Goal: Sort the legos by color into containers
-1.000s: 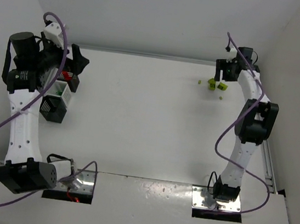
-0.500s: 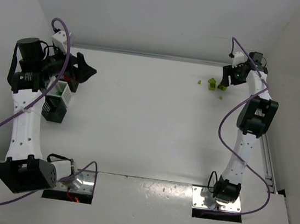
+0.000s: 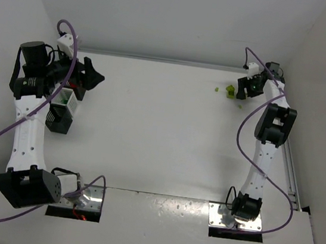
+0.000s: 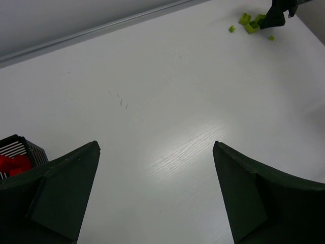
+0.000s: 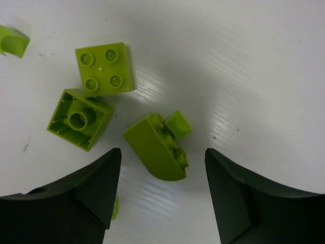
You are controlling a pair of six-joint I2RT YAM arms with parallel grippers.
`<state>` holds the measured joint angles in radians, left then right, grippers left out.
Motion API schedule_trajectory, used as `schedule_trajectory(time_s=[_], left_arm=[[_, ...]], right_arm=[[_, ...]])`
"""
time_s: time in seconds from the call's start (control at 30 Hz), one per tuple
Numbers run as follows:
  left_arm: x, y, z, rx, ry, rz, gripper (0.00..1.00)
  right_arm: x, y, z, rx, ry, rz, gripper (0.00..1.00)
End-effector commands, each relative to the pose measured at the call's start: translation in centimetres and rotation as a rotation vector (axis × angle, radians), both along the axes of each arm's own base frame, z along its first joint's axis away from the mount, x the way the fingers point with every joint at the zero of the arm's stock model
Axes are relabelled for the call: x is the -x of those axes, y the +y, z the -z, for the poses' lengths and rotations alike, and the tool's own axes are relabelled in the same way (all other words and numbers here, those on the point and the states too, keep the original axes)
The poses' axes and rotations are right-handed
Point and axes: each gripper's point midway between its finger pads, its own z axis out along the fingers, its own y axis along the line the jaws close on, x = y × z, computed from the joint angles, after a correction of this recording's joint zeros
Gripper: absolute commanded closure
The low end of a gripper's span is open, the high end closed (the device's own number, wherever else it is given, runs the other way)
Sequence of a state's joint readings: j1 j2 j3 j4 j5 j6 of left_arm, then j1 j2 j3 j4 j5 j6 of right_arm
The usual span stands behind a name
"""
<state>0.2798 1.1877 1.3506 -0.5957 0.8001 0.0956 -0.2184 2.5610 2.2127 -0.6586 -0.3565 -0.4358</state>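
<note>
The right fingers [image 5: 238, 203] stand spread, grasping nothing. A curved yellow-green lego [image 5: 156, 150] lies on the white table [image 5: 264, 61], partly within their gap. Just beyond their tips lie a studs-up square lego [image 5: 104, 68] and an overturned square lego [image 5: 78, 119]. Far across the table from them, the left fingers [image 4: 61, 188] hang wide apart and empty beside the containers [image 3: 63, 101]. One black bin [image 4: 23, 150] holds red legos [image 4: 12, 165]. Plain white walls [image 3: 165, 14] enclose the table.
</note>
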Motion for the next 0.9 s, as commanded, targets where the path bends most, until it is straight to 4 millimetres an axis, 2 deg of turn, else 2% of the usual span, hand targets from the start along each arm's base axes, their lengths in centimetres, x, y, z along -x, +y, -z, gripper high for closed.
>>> schedule_trajectory(time_s=[0.0,0.17,0.23,0.27,0.3,0.33,0.37,0.4,0.47,0.5,0.53,0.6,0.63,0.67,0.73,0.77,0.83,0.87], left_arm=[[0.0,-0.3,-0.1,0.004,-0.009,0.010,0.00],[-0.1,0.0,0.0,-0.004,-0.007,-0.008,0.00],[-0.2,0.2,0.1,-0.009,-0.006,-0.020,0.00],[-0.1,0.3,0.3,-0.012,-0.002,-0.029,0.00],[-0.1,0.3,0.4,-0.012,-0.001,-0.030,0.00],[-0.1,0.1,0.9,-0.014,0.011,-0.030,0.00],[-0.1,0.1,0.9,-0.004,0.018,-0.034,0.00],[-0.1,0.2,0.9,-0.007,0.019,-0.042,0.00],[0.2,0.1,1.0,0.001,0.023,-0.045,0.00],[0.2,0.1,1.5,0.014,0.040,-0.049,0.00],[0.6,-0.3,1.2,0.018,0.024,-0.032,0.00],[1.7,-1.7,1.7,0.062,0.039,0.039,0.00],[2.3,-2.3,1.7,0.084,0.043,0.065,0.00],[3.2,-3.9,2.8,0.121,0.076,0.144,0.00],[4.2,-5.4,3.8,0.158,0.112,0.203,0.00],[5.0,-6.7,5.0,0.189,0.165,0.229,0.00],[5.5,-7.9,5.9,0.229,0.207,0.257,0.00],[6.1,-8.8,7.0,0.279,0.276,0.260,0.00]], right_arm=[[-2.2,-0.2,-1.8,0.025,-0.094,-0.032,0.33],[-2.5,0.2,-1.2,0.001,-0.099,-0.048,0.47],[-2.0,0.5,-1.0,-0.006,-0.082,-0.063,0.57],[-2.1,0.6,-1.0,-0.008,-0.087,-0.078,0.65],[-1.7,0.8,-1.4,-0.012,-0.085,-0.090,0.70],[-0.8,1.0,-0.9,-0.019,-0.060,-0.089,0.76],[-0.8,1.4,-3.1,-0.028,-0.098,-0.101,0.86],[0.6,1.9,-2.4,-0.042,-0.070,-0.114,0.88],[1.8,3.0,-4.5,-0.075,-0.092,-0.161,0.89],[2.9,3.7,-5.6,-0.096,-0.093,-0.181,0.89],[4.8,4.4,-8.3,-0.097,-0.117,-0.217,0.89],[7.6,6.9,-11.2,-0.138,-0.135,-0.291,0.89],[10.4,8.9,-10.9,-0.178,-0.109,-0.349,0.89],[13.1,10.4,-13.7,-0.192,-0.138,-0.388,0.89],[16.0,13.4,-16.6,-0.261,-0.167,-0.458,0.89],[18.0,15.5,-19.1,-0.278,-0.191,-0.510,0.89],[20.7,18.3,-20.2,-0.367,-0.169,-0.544,0.90],[22.1,20.2,-20.4,-0.406,-0.148,-0.578,0.90]])
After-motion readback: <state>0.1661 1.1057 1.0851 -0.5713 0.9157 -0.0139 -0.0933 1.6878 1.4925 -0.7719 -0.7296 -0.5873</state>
